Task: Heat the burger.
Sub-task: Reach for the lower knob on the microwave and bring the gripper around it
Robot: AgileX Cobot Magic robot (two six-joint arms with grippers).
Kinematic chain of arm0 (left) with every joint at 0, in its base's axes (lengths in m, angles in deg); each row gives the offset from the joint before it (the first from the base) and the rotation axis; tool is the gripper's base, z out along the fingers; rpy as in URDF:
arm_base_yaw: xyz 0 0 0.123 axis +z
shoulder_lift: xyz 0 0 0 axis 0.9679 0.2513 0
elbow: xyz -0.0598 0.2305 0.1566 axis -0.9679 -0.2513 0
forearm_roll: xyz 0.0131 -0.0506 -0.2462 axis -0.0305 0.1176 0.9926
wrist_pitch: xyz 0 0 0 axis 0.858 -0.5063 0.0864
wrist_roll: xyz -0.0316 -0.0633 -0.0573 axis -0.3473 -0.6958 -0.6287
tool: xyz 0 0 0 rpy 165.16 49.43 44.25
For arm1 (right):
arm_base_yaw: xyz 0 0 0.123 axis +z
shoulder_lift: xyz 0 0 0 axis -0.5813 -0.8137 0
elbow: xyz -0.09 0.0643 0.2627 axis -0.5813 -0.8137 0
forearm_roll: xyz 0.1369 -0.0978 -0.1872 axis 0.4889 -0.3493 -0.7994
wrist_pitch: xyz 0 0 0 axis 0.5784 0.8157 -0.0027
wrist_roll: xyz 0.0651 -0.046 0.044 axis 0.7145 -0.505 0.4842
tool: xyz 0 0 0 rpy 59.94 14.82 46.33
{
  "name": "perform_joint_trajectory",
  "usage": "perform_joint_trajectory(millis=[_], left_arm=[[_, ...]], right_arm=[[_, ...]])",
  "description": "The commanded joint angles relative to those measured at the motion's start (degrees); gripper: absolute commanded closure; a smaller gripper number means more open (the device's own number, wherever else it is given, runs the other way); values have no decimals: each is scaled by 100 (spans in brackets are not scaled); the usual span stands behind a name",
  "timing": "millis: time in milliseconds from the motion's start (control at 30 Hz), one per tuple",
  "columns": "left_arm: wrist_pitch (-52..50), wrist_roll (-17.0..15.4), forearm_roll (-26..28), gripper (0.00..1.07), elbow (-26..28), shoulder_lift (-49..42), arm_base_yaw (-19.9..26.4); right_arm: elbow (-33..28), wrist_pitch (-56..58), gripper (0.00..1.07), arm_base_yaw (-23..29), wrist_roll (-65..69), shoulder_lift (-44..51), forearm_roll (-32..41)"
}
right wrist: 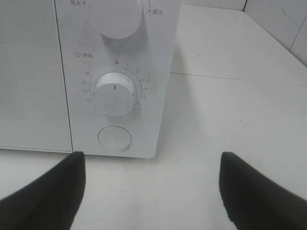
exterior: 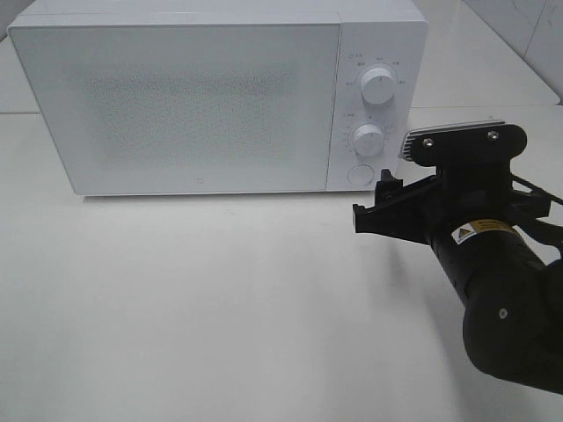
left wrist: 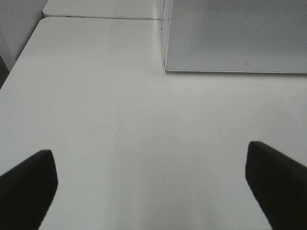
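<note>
Gaping wide, empty: left fingers (left wrist: 29,189), right fingers (right wrist: 48,194), matte black, before boxy white microwave (exterior: 176,105).

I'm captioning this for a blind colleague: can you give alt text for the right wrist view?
The open right gripper faces a white microwave's control panel: a timer dial, a round button below it, another knob above. The microwave stands on a white table.

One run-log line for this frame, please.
microwave: door shut | burger: not in view | right gripper: open, empty, facing timer knob | left gripper: open, empty, over table
</note>
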Motion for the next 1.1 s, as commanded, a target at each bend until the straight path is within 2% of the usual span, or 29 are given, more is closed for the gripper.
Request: perform_joint_trajectory(millis=[33, 300, 533, 833, 1100], left_arm=[[11, -23, 23, 7, -6, -97, 29], [11, -23, 23, 7, -6, -97, 29], [11, -23, 23, 7, -6, -97, 29], [11, -23, 23, 7, -6, -97, 29], [11, -23, 23, 7, -6, -97, 29]], right_arm=[[172, -361, 32, 11, 34, -195, -63], [567, -361, 32, -34, 34, -544, -52], [1014, -298, 32, -464, 350, -773, -350], [1455, -281, 32, -665, 476, -1026, -842], [1742, -138, 31, -785, 481, -1278, -1003]])
